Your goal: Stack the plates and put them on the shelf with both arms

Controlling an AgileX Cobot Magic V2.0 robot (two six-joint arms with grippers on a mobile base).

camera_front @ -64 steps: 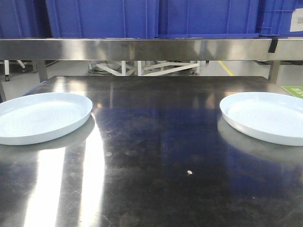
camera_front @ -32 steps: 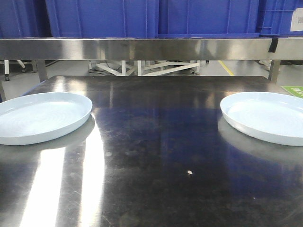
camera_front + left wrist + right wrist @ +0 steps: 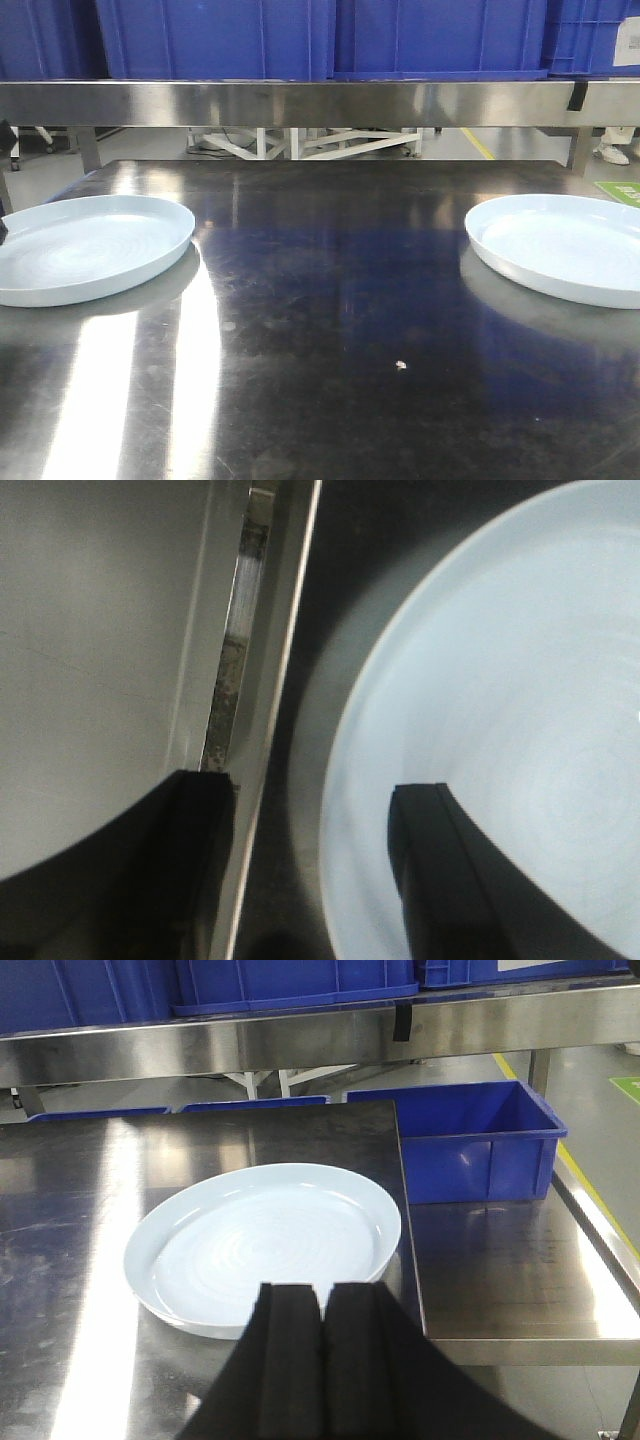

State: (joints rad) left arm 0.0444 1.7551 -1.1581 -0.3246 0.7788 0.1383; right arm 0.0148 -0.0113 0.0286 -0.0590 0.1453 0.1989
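Left end effector (image 3: 312,790), fingers apart, straddles the rim of the left plate (image 3: 500,730) at the desk (image 3: 330,300) edge, so it is nearer a grasp. Right end effector (image 3: 320,1295), fingers together, has the right plate (image 3: 265,1240) just above it in frame.

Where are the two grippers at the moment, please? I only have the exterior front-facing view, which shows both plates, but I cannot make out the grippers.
Observer: In the left wrist view, the left gripper is open and straddles the rim of the left plate, with one finger over the plate and the other outside it.
Operator: Thank you. And the right one?
Observer: The right gripper is shut with nothing between its fingers, in front of the near rim of the right plate.
Operator: Is anything beside that plate?
Observer: A blue crate sits on a lower steel surface, just past the edge of the table on that side.
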